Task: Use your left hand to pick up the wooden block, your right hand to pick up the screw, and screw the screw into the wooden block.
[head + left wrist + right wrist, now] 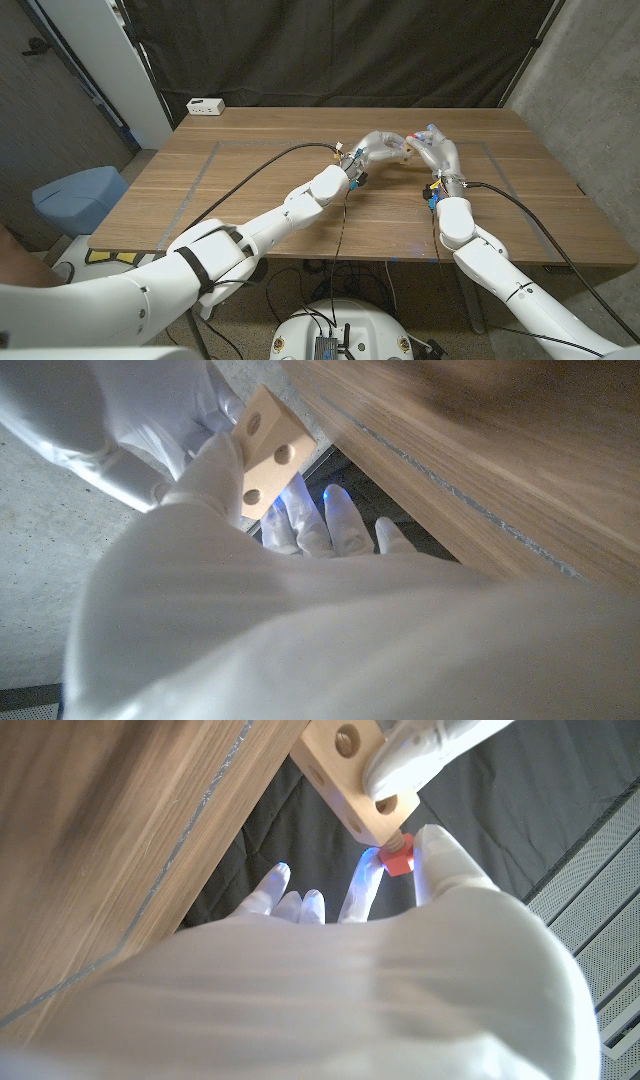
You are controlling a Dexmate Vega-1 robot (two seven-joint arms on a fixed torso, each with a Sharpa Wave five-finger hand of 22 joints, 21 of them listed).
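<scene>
Above the far middle of the brown wooden table [300, 190], the left hand [378, 150] grips the pale wooden block with round holes [265, 452], lifted clear of the surface. The right hand [432, 148] pinches the small red-headed screw [398, 857] between thumb and a finger, its tip against the block's upper side (apparently at a hole). Both pickups look done; threading is in hand. Next calls for turning the screw while the block stays steady.
</scene>
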